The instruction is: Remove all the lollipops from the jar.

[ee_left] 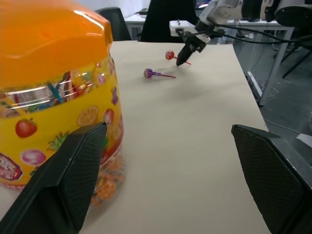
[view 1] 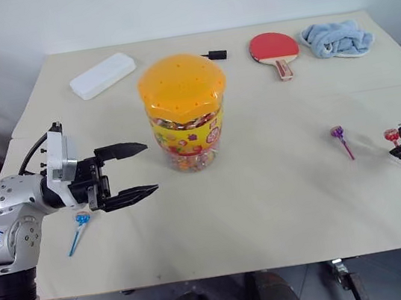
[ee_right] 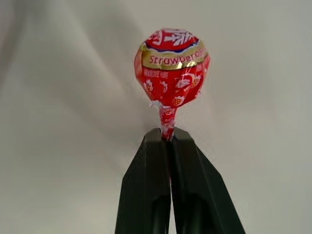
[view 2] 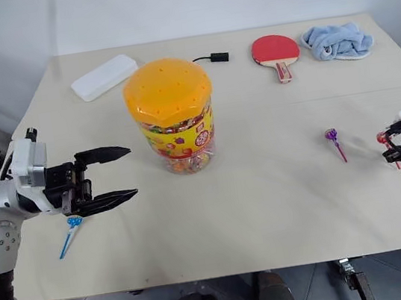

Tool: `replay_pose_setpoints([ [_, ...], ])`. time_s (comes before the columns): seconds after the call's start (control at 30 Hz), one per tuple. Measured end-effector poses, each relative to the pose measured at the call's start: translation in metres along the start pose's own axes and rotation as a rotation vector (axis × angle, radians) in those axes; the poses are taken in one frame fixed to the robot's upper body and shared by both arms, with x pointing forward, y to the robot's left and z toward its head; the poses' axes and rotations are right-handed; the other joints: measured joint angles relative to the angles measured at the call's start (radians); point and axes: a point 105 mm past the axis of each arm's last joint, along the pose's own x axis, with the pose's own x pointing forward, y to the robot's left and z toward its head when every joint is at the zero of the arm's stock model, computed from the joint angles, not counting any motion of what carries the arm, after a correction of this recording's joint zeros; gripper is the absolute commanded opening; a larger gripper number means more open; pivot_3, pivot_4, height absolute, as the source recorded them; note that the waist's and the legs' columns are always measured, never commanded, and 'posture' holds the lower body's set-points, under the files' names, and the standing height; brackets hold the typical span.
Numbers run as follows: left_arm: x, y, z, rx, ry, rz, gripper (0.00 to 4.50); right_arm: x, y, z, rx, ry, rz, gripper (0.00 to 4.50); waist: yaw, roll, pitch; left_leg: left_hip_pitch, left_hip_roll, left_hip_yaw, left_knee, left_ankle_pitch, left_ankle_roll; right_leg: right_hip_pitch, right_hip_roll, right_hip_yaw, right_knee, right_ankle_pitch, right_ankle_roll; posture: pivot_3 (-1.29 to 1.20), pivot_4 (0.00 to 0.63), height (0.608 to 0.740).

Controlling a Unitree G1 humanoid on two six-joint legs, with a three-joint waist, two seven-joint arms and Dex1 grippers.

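The jar (view 1: 184, 115), clear with a domed orange lid and a yellow-red label, stands mid-table. My left gripper (view 1: 149, 168) is open just left of it, fingers level and pointing at the jar wall, not touching it. A blue lollipop (view 1: 81, 220) lies on the table under that arm. On the right side lies a purple lollipop (view 1: 337, 132). My right gripper (ee_right: 168, 134) is shut on the stick of a red lollipop (ee_right: 171, 68), low over the table near its right edge (view 1: 391, 135).
Along the far side lie a white rectangular box (view 1: 102, 75), a small black plug (view 1: 218, 54), a red table-tennis paddle (view 1: 273, 47) and a crumpled blue towel (view 1: 336, 37). Bare tabletop (view 1: 268, 200) stretches between the jar and the purple lollipop.
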Motion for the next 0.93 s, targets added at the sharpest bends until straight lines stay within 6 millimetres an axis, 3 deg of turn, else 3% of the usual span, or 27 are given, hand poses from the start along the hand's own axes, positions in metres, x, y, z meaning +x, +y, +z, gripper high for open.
replay_pose_setpoints([
  [0.03, 0.0, 0.001, 0.0, -0.003, 0.0, 0.008, 4.35, 0.0, -0.001, 0.0, 0.008, -0.001, -0.002, 0.67, 0.001, 0.0, 0.0, 0.0, 0.0, 0.0, 0.0, 0.0, 0.0, 0.0, 0.0, 0.0, 0.0, 0.0, 0.0, 0.0, 0.15, 0.74],
  [0.23, -0.002, 0.004, -0.001, -0.023, 0.003, 0.04, 4.35, -0.006, 0.001, 0.003, 0.033, -0.038, 0.025, 2.7, 0.006, 0.0, 0.0, -0.003, -0.001, -0.003, 0.0, 0.0, 0.0, 0.0, 0.0, 0.0, -0.001, 0.0, 0.0, 0.0, 0.15, 0.74],
  [0.4, -0.009, 0.011, -0.005, -0.044, 0.014, 0.116, 4.35, -0.029, -0.009, 0.01, 0.021, -0.136, 0.036, 4.38, 0.01, 0.0, 0.0, -0.003, -0.001, -0.003, 0.0, 0.0, 0.0, 0.0, 0.0, 0.0, -0.002, 0.0, 0.0, 0.0, 0.15, 0.74],
  [0.47, -0.018, 0.014, -0.013, -0.054, 0.045, 0.162, 4.35, -0.044, -0.009, 0.019, -0.027, -0.24, 0.078, 4.47, 0.009, 0.0, 0.0, -0.002, -0.001, -0.003, 0.0, 0.0, 0.0, 0.0, 0.001, -0.001, -0.002, 0.0, 0.0, 0.0, 0.15, 0.74],
  [0.57, -0.04, 0.018, -0.03, -0.073, 0.131, 0.255, 4.35, -0.082, 0.01, 0.055, -0.152, -0.591, 0.258, 4.47, 0.003, 0.0, 0.0, -0.001, 0.0, -0.002, -0.001, 0.0, 0.0, 0.001, 0.003, -0.002, -0.002, 0.0, 0.0, 0.0, 0.15, 0.74],
  [0.63, -0.048, 0.018, -0.034, -0.057, 0.163, 0.295, 4.35, -0.102, 0.019, 0.07, -0.233, -0.719, 0.306, 4.47, 0.002, 0.0, 0.0, 0.0, 0.0, -0.002, -0.001, 0.0, 0.0, 0.001, 0.001, -0.002, -0.002, 0.0, 0.0, 0.0, 0.15, 0.74],
  [0.73, -0.067, 0.015, -0.042, -0.044, 0.213, 0.366, 4.35, -0.109, 0.057, 0.079, -0.339, -0.824, 0.442, 4.47, 0.0, -0.002, -0.001, 0.001, 0.002, -0.003, -0.001, -0.001, -0.002, 0.002, 0.0, 0.0, -0.003, 0.0, 0.0, 0.0, 0.15, 0.74],
  [0.77, -0.073, 0.013, -0.047, -0.055, 0.224, 0.39, 4.35, -0.105, 0.082, 0.076, -0.368, -0.841, 0.529, 4.47, 0.001, -0.002, -0.001, 0.0, 0.002, -0.005, -0.001, -0.001, -0.002, 0.002, 0.0, 0.001, -0.003, 0.0, -0.001, 0.0, 0.15, 0.74],
  [0.9, -0.081, 0.004, -0.059, -0.097, 0.229, 0.449, 4.35, -0.085, 0.169, 0.045, -0.456, -0.829, 0.829, 4.47, 0.016, -0.002, -0.001, -0.001, 0.0, -0.007, -0.001, -0.002, -0.001, 0.002, -0.002, 0.0, -0.003, 0.0, -0.001, 0.0, 0.15, 0.74],
  [0.93, -0.082, 0.001, -0.062, -0.107, 0.23, 0.455, 4.35, -0.083, 0.181, 0.041, -0.462, -0.845, 0.863, 4.47, 0.022, -0.001, 0.0, -0.001, 0.0, -0.007, -0.001, -0.002, -0.001, 0.002, -0.003, 0.001, -0.003, 0.0, 0.0, 0.0, 0.15, 0.74],
])
